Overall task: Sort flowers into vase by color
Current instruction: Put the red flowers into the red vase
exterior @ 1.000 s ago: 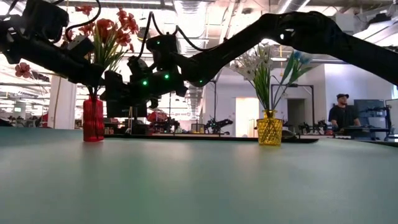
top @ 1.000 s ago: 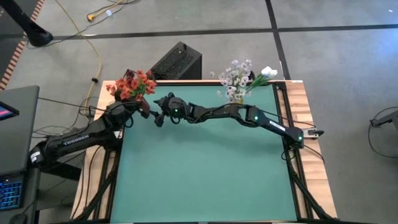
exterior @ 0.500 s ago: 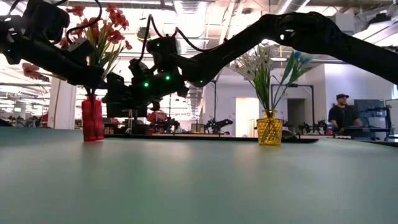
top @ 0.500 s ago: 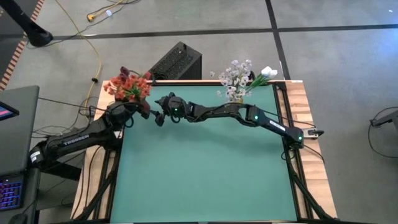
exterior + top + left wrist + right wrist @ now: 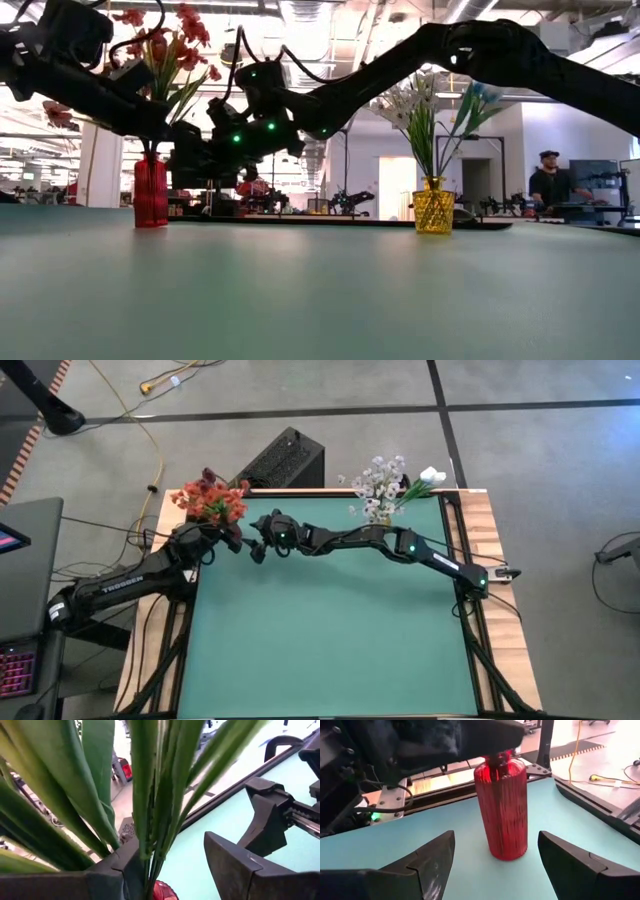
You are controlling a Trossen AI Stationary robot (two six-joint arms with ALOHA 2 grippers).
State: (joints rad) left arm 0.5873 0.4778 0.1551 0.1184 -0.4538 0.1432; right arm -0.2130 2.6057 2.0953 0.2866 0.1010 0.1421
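The red-orange flowers (image 5: 211,499) stand with their green stems (image 5: 150,815) in a red ribbed vase (image 5: 501,810) at the table's far left corner. My left gripper (image 5: 170,842) is open around the stems, just above the vase's mouth (image 5: 162,892). My right gripper (image 5: 496,837) is open and level, just right of the red vase, one finger on each side of it without touching. The white flowers (image 5: 383,487) stand in a yellow vase (image 5: 433,205) at the far edge. My left gripper stands open around the stems. They run close by one finger (image 5: 125,870), and I cannot tell whether they touch it. The other finger (image 5: 235,865) is well clear of them.
My right arm (image 5: 400,545) stretches across the far part of the table, from the right side to the red vase. A black box (image 5: 285,458) sits on the floor beyond the far edge. The green mat (image 5: 330,650) spreads out toward the near edge.
The red-orange blossoms have swayed toward the table's far left and come partly back, while the red vase has stayed in its place. Both arms have kept still.
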